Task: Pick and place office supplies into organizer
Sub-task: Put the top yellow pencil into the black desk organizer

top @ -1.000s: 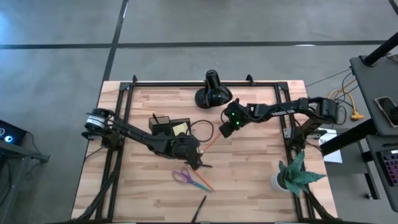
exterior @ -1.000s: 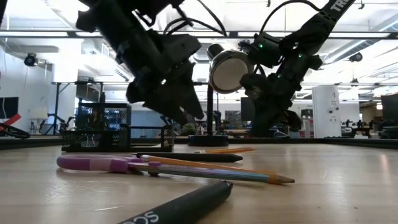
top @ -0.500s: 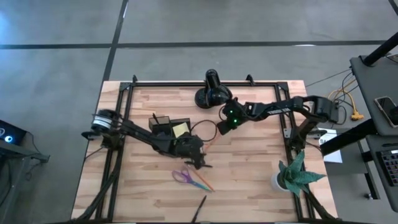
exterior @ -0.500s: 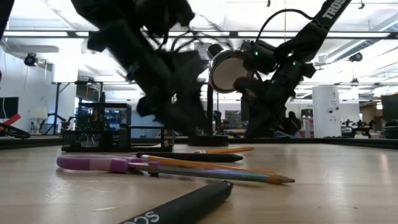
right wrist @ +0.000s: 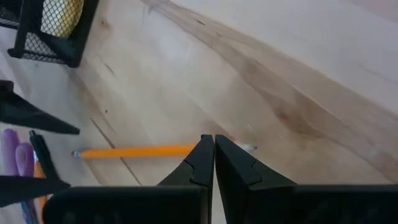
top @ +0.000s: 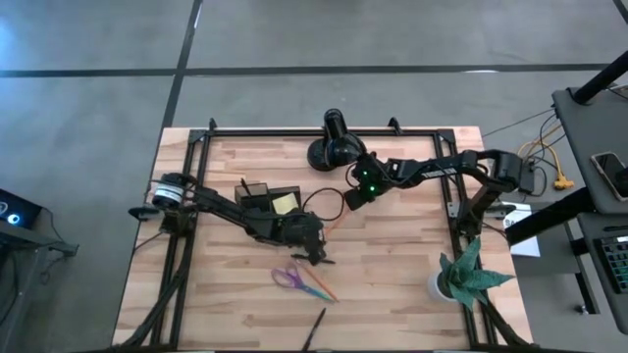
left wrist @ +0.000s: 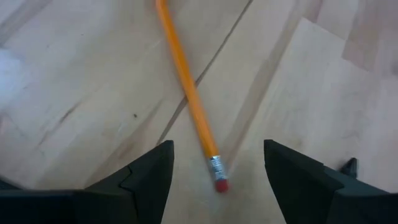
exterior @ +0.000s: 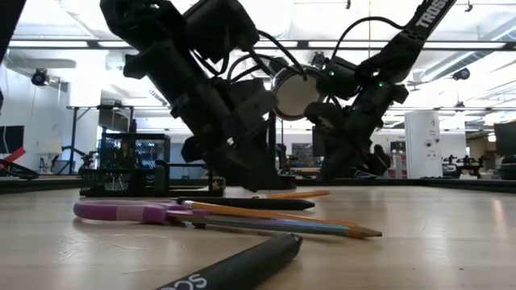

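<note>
Nearest the low camera a black pen (exterior: pixel 242 270) lies on the worktop (top: pixel 392 284), and just behind it the scissors (exterior: pixel 137 213) rest with a coloured pencil (exterior: pixel 274 219) touching them; another pen (exterior: pixel 250 204) lies beyond. In the high view these sit in the front half of the worktop, the scissors (top: pixel 287 277) in front of the left arm.

Mid-worktop, the left gripper (left wrist: pixel 214 163) is low over the orange pencil (left wrist: pixel 186 93). Its fingers (left wrist: pixel 146 180) stand wide apart, with the pencil's eraser end lying between them and nothing held. In the high view this gripper (top: pixel 312 245) is just right of the organizer (top: pixel 265 201), and the pencil (top: pixel 332 222) slants away from it toward the right arm.

The right gripper (top: pixel 353 193) hangs farther back, near the lamp (top: pixel 336 147). Its fingers (right wrist: pixel 200 163) are pressed together, holding nothing; the pencil shows beyond them.

The organizer, a black mesh box, sits toward the back left with the yellow pad (top: pixel 284 204) in its right side.

The step in hand looks like picking up the orange pencil. The next move calls for settling the left fingers either side of the shaft, closing on it, then lifting and carrying it left to the organizer. The thin round shaft may roll or pivot if caught so near its end.
</note>
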`<state>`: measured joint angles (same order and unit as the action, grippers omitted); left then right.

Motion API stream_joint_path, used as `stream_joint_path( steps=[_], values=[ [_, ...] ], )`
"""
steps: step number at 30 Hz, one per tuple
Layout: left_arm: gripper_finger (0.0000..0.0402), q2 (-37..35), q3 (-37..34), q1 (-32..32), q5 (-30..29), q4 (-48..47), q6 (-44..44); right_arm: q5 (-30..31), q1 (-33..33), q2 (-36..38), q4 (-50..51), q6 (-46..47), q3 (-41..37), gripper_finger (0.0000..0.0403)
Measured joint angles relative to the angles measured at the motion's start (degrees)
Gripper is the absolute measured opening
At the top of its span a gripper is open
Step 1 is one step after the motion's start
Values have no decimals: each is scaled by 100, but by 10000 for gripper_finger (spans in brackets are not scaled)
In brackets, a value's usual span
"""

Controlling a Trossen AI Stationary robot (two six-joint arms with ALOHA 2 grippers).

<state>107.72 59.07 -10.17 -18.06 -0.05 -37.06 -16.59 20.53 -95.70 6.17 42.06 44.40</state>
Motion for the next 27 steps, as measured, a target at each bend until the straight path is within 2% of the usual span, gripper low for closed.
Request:
stream_joint_path(
  steps=[10,17,27],
  values=[
    [230,0,-28,8,-17,-39,-2,302,2,0,392,-349,0,9],
    [230,196,15,19,-12,287,-10,373,4,0,349,-343,-3,9],
    [230,208,-11,37,-10,283,-5,465,-2,0,201,-222,-7,9]
  ],
)
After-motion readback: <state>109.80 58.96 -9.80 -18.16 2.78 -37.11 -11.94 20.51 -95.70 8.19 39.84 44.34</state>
